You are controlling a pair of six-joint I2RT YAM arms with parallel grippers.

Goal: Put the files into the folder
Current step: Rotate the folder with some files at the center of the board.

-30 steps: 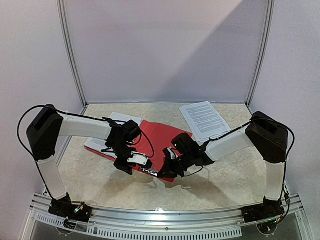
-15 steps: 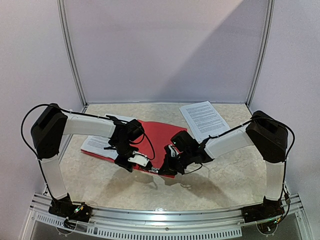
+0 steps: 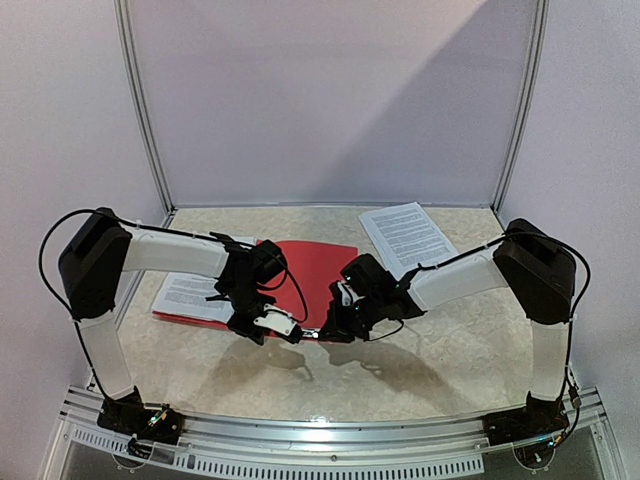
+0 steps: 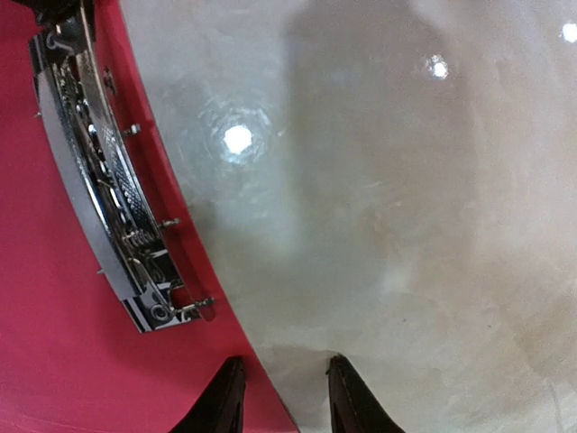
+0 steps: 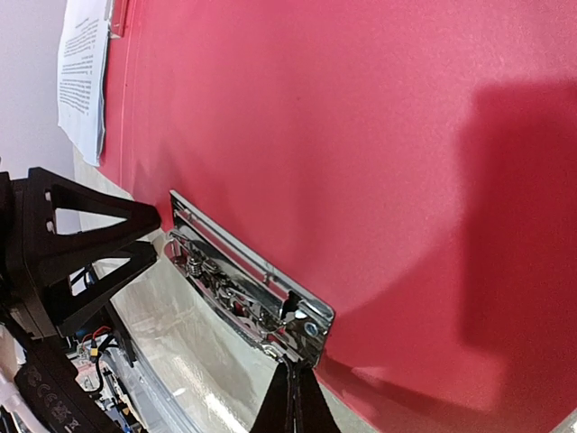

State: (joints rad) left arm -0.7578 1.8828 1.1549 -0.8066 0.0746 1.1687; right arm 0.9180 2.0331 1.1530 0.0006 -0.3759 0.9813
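Midway across the tabletop point(image 3: 460, 340), the red folder point(image 3: 320, 262) lies open; left fingers point(image 4: 225, 401), spread, straddle its edge while right fingers point(image 5: 279, 410), pressed together, touch the clip point(image 5: 243, 284). Steady pressure there should open it for the papers point(image 3: 405, 238).

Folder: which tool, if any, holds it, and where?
The right tool seems to pinch the folder at its edge by the metal clip; the left tool is open.

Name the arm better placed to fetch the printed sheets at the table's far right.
Right. The sheets lie on the side of the right claw, beside that arm's forearm; the left claw is across the folder.
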